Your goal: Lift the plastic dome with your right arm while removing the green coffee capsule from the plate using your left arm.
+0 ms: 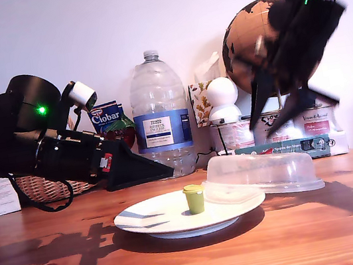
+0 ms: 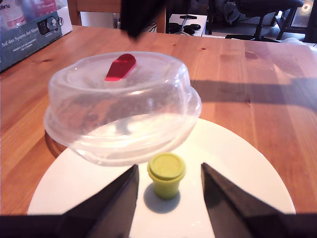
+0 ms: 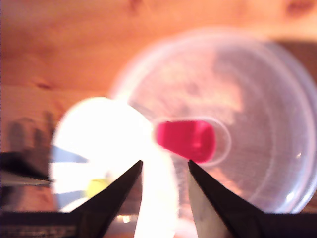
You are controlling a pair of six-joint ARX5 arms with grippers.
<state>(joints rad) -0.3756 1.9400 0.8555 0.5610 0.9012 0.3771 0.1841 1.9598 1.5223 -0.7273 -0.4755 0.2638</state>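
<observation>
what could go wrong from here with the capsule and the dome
1. The plastic dome rests half on the plate, its rim close behind the green coffee capsule; my first gripper, open around the capsule, might push it into the dome or tip it.
2. My second gripper hangs open above the dome, not holding it; the tilted dome could slide when grasped by its red tab and knock the capsule.

Low exterior view faces the plate (image 1: 176, 216); both wrist views share it.

Motion-blurred second end effector (image 1: 285, 115)
</observation>
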